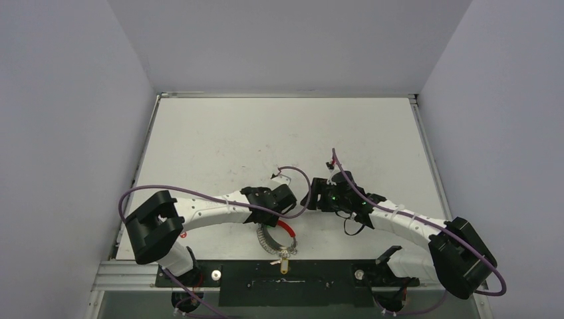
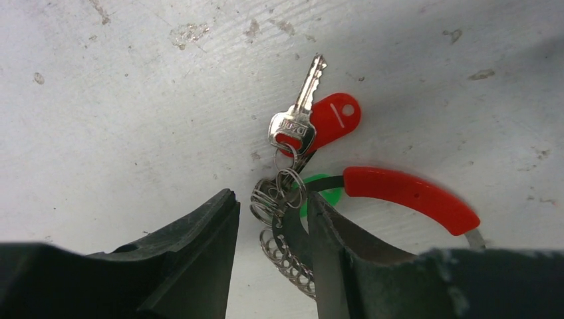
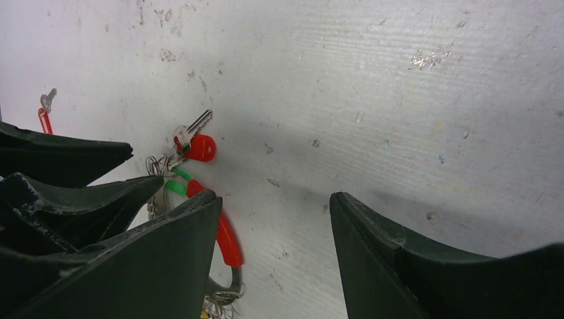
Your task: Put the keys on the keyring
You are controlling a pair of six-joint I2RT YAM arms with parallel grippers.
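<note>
One red-tagged key (image 2: 296, 123) beside the keyring (image 2: 409, 196)

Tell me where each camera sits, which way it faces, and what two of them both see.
Top external: above and behind the arms, facing down over the table; both arms show.
Left wrist: on the left arm, facing down past the left tool at the red-tagged key and keyring.
Right wrist: on the right arm, facing down past the right tool at the table; left tool's fingers intrude.
Shared: both wrist views show that key and keyring.
</note>
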